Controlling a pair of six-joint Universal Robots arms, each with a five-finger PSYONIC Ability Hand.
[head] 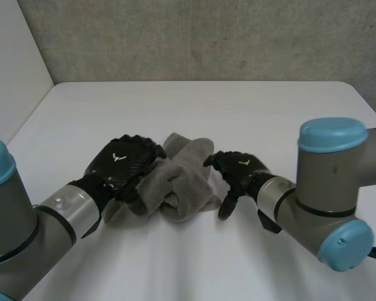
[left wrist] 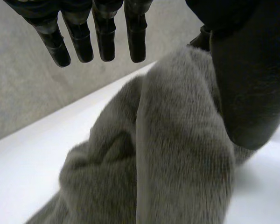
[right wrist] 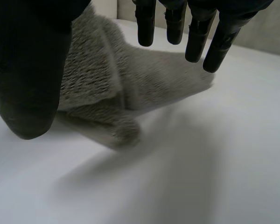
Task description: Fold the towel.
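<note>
Two black hands sit on either side of one grey towel (head: pixel 182 182). The towel lies bunched in a loose heap near the middle of the white surface (head: pixel 238 106), a little toward the robot's side.

In the head view you see the left hand (head: pixel 122 164) lying palm-down on the towel's left part, its back facing up. In its own wrist view its fingers (left wrist: pixel 105 42) are straight and slightly spread, clear of the cloth, with the towel heaped under the palm. The thumb (left wrist: pixel 252 88) stands beside a tall fold, and you cannot tell whether it touches. This hand is relaxed and spread, not pinching the cloth.

The right hand (head: pixel 239 170) is at the towel's right edge. In the head view its fingers reach toward the cloth, and its thumb hangs down toward the surface just beside the heap. In its wrist view the fingers (right wrist: pixel 196 39) are nearly straight and apart from each other, held above the towel. The thumb (right wrist: pixel 30 79) stands in front of the near part of the cloth. This hand too is spread and grips nothing.

The towel is crumpled, with a rolled fold at the front and a flap rising at the back. A grey wall (head: pixel 207 37) stands behind the surface.
</note>
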